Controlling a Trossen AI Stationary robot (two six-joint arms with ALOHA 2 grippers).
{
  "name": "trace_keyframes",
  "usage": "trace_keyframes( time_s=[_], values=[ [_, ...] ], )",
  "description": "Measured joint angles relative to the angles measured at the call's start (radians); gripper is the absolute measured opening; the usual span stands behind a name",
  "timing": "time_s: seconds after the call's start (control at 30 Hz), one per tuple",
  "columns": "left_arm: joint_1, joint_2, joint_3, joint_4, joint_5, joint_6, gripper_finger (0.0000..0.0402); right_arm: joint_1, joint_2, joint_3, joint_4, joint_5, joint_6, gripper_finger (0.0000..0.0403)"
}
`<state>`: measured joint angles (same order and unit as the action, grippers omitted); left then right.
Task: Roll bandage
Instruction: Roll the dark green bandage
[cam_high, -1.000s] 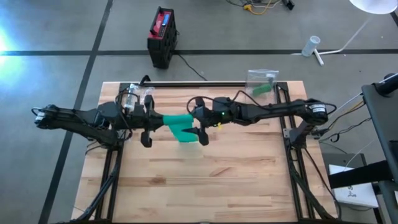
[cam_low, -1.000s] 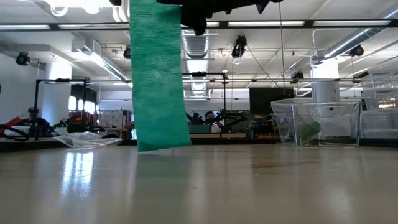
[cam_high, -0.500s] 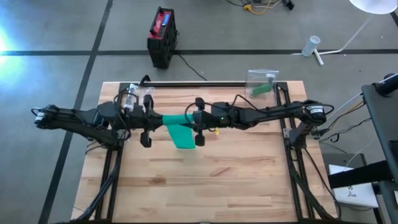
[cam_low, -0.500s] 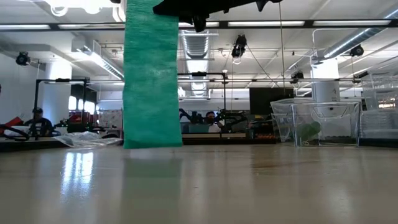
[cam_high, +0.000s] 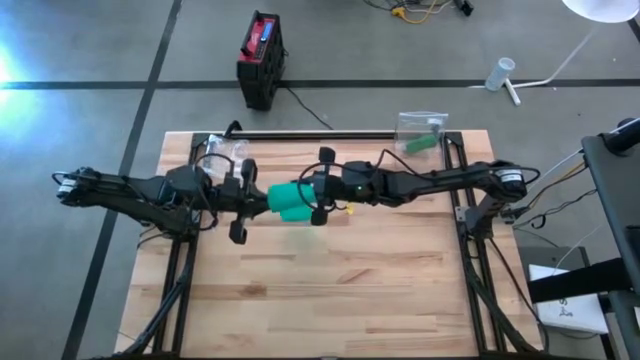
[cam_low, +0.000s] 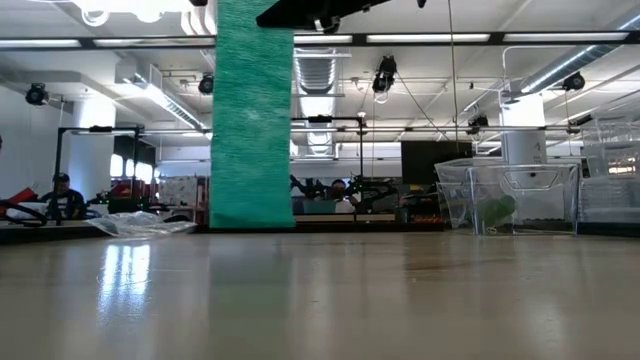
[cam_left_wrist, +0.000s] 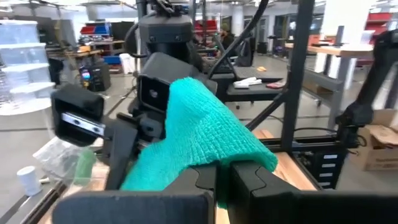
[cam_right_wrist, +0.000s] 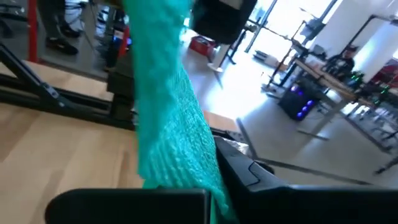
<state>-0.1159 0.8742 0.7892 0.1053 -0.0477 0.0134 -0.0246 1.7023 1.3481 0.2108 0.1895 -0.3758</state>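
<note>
Both grippers clamped on green bandage, mid-air above table
Left gripper (cam_high: 262, 198) and right gripper (cam_high: 300, 195) meet over the far half of the table (cam_high: 330, 290), each closed on the green bandage (cam_high: 287, 200); a flat length of it hangs straight down, its lower edge near the tabletop in low view

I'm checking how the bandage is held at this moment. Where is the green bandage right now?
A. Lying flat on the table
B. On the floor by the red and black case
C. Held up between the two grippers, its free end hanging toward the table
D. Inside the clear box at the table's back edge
C: the green bandage sits between the left gripper and the right gripper, both shut on it, and the low view shows its strip hanging toward the table.
</note>
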Motion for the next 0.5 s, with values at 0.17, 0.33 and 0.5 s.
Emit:
trace_keyframes(
  time_s=[0.17,0.33,0.5],
  values=[
    [-0.001,-0.002,0.0,-0.001,0.043,0.0,0.0,-0.002,-0.033,0.0,-0.05,0.021,-0.026,0.0002],
    [0.0,-0.001,-0.001,0.005,0.042,0.015,0.0,0.004,-0.065,0.0,-0.086,0.016,-0.038,0.0001],
    [-0.001,0.035,-0.001,0.043,0.098,0.026,0.0,0.005,-0.07,0.0,-0.091,0.013,-0.062,0.0002]
  ],
)
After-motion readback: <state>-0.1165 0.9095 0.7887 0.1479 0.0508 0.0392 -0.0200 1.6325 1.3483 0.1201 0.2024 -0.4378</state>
